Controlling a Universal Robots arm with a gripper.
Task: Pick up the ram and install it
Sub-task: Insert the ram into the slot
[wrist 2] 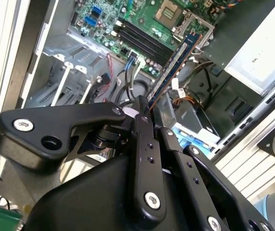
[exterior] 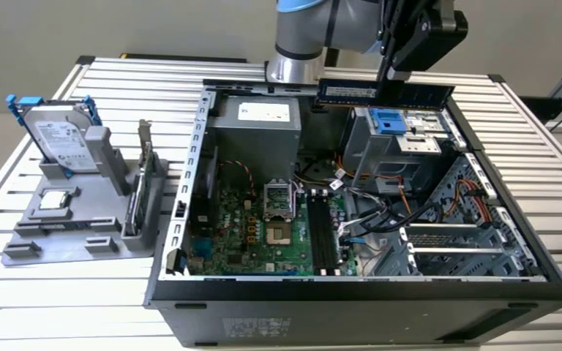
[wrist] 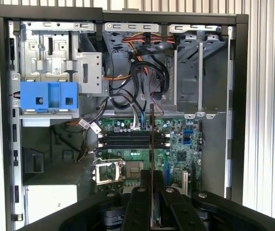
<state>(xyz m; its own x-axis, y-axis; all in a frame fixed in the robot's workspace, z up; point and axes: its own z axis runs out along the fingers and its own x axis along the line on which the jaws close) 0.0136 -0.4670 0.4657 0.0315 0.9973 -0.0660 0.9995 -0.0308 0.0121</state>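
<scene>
Currently, your gripper (exterior: pixel 391 80) is clamped on the ram (exterior: pixel 383 93), carried in the air above the open computer case (exterior: pixel 359 294). In the exterior view the stick lies level, long edge horizontal, running out to both sides of the fingers and hanging over the blue drive bracket (exterior: pixel 391 121) at the far end of the case. It touches nothing but the fingers. In the second wrist view the ram (wrist 2: pixel 173 65) juts from between the closed fingers (wrist 2: pixel 144 144) toward the motherboard (wrist 2: pixel 104 21). In the first wrist view you see it edge-on as a thin line (wrist: pixel 152 139) between the fingers, lined up across the memory slots (wrist: pixel 128 139), which lie well below it. The hard drive (exterior: pixel 61 142) and expansion card (exterior: pixel 143 190) stand in the grey stand (exterior: pixel 56 245) on the table (exterior: pixel 115 80), beside the case.
</scene>
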